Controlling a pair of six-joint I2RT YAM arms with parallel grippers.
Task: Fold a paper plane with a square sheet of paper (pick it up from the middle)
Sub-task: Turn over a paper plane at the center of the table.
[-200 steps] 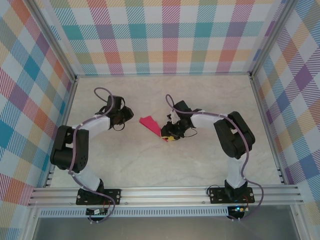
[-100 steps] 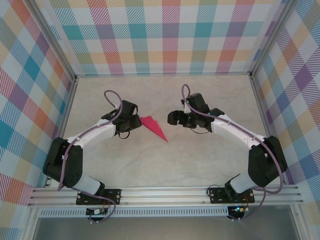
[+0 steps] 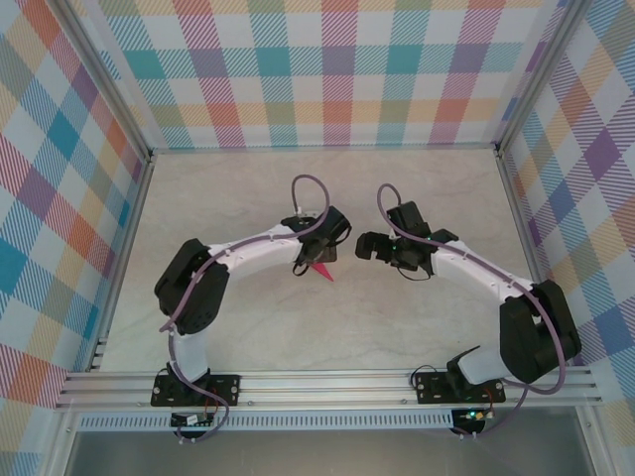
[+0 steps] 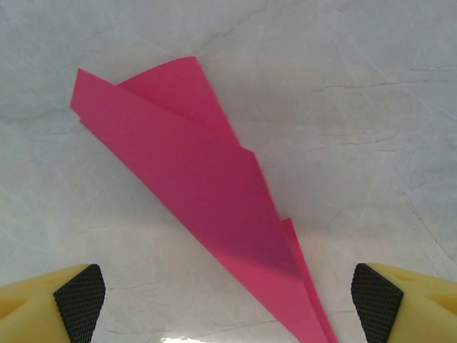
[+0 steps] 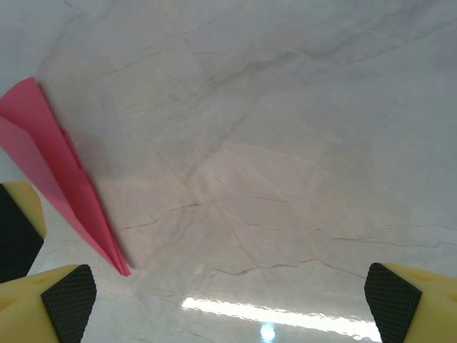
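**Top external view.** Paper plane (image 3: 323, 272) flat on the counter (image 3: 248, 327), near the middle. Left jaws above its narrower part, with the pointed tip showing on the near-right side. Right jaws well apart to the right, clear of the paper. Opening of either pair hard to judge from this height.

**Left wrist view.** Left jaws spread wide, nothing gripped. Pads (image 4: 78, 294) in the lower corners, off the paper. Plane (image 4: 207, 193) on the counter (image 4: 357, 107) between them: wide end far from the jaws, point running to the bottom edge, nearer the right-hand pad.

**Right wrist view.** Right jaws fully spread, empty. Plane (image 5: 57, 164) along the left edge, point ending just beside the left-hand pad (image 5: 68, 300), possibly not touching. Bare counter (image 5: 285, 143) between the pads.
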